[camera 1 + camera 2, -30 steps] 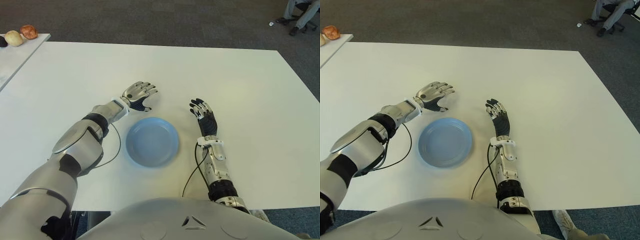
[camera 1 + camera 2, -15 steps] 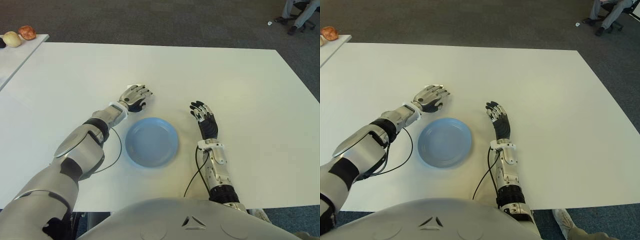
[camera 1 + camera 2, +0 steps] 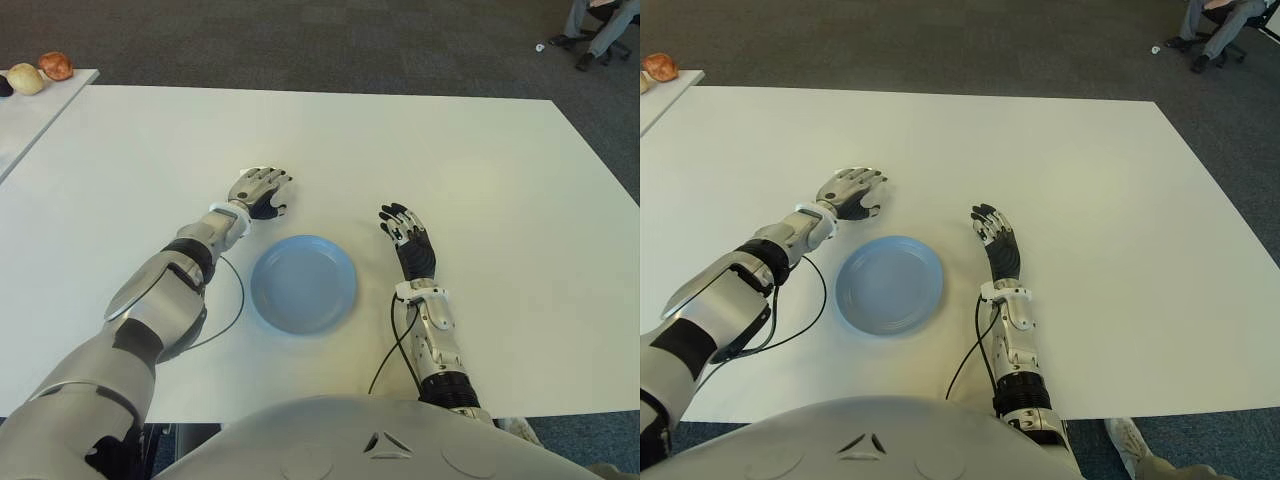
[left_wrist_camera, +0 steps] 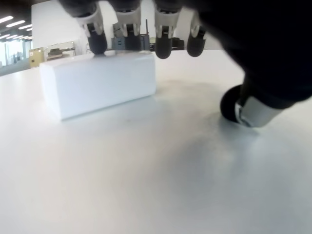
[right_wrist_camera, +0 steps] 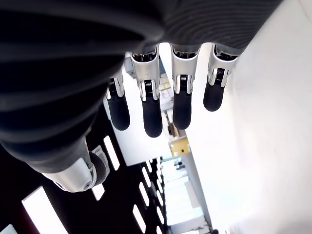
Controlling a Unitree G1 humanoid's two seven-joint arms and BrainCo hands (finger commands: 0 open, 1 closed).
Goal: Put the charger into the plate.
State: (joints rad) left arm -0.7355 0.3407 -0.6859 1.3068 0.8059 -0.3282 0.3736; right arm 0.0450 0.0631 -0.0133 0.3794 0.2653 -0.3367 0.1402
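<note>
Two hands show over the white table (image 3: 480,150): the left hand (image 3: 258,190) is palm down beyond the blue plate's (image 3: 303,284) far left rim, covering the white charger (image 4: 100,83). Its fingers (image 4: 95,29) arch over the block, one tip touching the top edge, with the thumb (image 4: 243,107) apart on the table and no grip closed. The right hand (image 3: 996,238) shows right of the plate, fingers straight and slightly spread, holding nothing.

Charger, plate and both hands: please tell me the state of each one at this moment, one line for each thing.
Charger: a white block lying on the table, not lifted, outside the plate.
Plate: blue, holds nothing.
Left hand: over the charger, fingertips at its top edge, not closed around it.
Right hand: idle to the right of the plate, fingers extended, holding nothing.
</note>
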